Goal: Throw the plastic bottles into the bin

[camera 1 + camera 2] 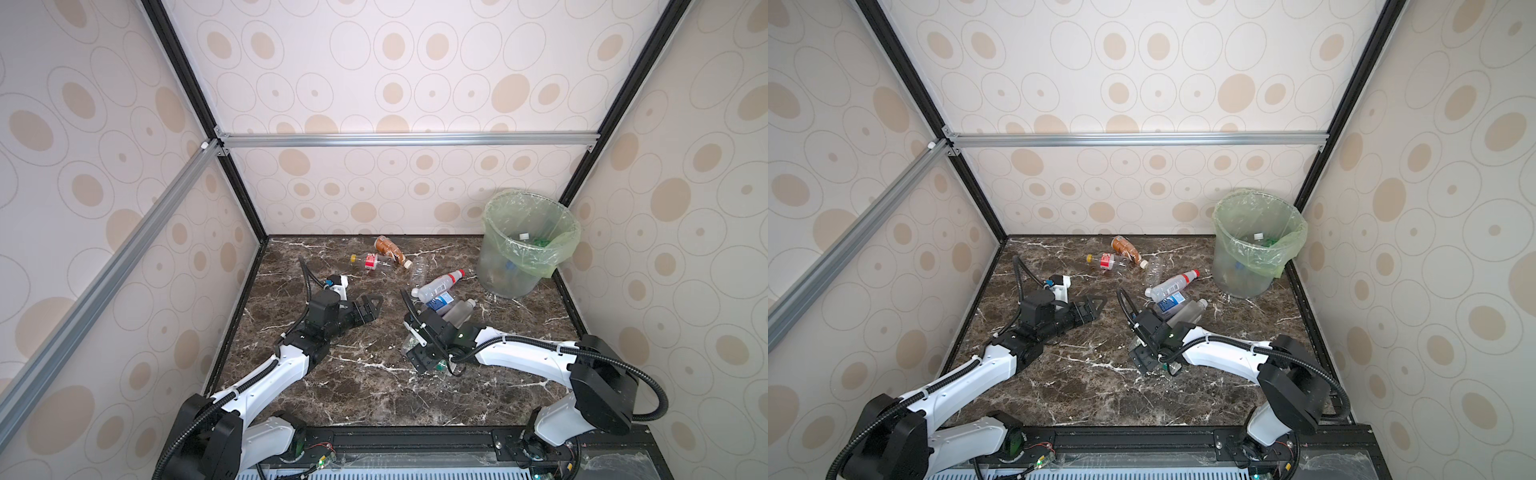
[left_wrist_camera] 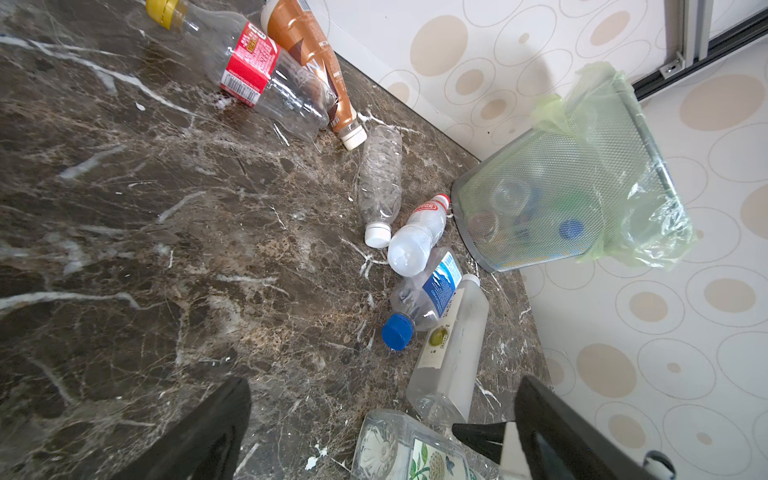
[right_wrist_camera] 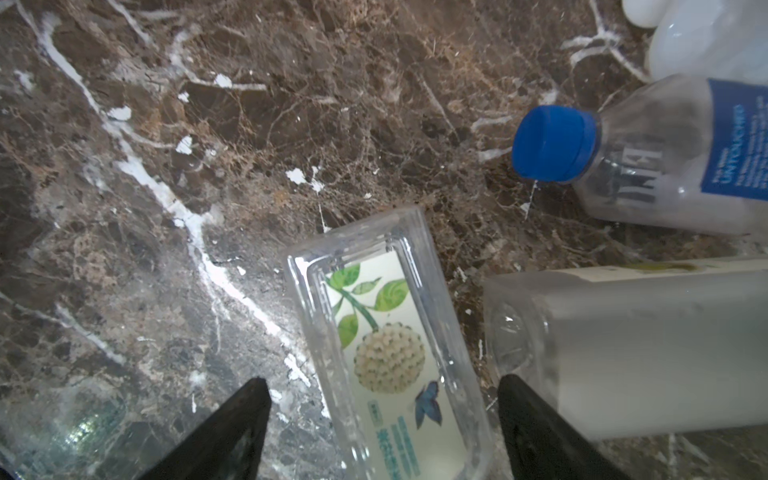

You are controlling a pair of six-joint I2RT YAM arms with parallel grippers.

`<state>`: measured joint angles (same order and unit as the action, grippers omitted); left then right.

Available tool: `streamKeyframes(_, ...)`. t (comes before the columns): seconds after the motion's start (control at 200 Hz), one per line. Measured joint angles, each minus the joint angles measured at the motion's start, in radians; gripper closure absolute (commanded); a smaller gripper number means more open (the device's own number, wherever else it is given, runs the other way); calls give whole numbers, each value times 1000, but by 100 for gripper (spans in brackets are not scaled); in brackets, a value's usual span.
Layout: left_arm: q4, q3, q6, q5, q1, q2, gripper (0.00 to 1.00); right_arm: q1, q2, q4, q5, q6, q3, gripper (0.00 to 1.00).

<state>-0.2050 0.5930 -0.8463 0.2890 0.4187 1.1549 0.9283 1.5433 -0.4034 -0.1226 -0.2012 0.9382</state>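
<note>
Several plastic bottles lie on the marble table. A square clear bottle (image 3: 386,332) with a flower label lies between the fingers of my right gripper (image 3: 382,380), which is open and straddles it with a gap on each side. In both top views the gripper (image 1: 409,345) hides most of this bottle. Just beyond it lie a frosted bottle (image 1: 457,311), a blue-labelled bottle (image 1: 440,300) and a red-capped white bottle (image 1: 440,284). My left gripper (image 1: 374,309) hovers open and empty at centre left. The bin (image 1: 494,266) stands at the far right corner with bottles inside.
A brown-labelled bottle (image 1: 388,247), a red-labelled bottle with a yellow cap (image 1: 371,261) and a clear ribbed bottle (image 1: 419,270) lie near the back wall. Patterned walls close in the table (image 1: 332,395) on three sides.
</note>
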Motion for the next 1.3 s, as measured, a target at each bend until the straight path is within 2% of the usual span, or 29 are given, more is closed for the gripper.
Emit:
streamKeyframes(0.34,5,-6,0,1,-14,0,1,0,85,4,14,-2,12,35)
streamKeyframes(0.685,11,-23,0,1,-53,-31,1,0,179,7,14,-17,109,50)
streamKeyframes(1.085,15,-33,1,16,-95,-43,1,-3,330,-4,12,-41,298,54)
streamKeyframes(1.3,19,-54,1,44,-165,-67,1,-39,401,-9,48,-64,394,55)
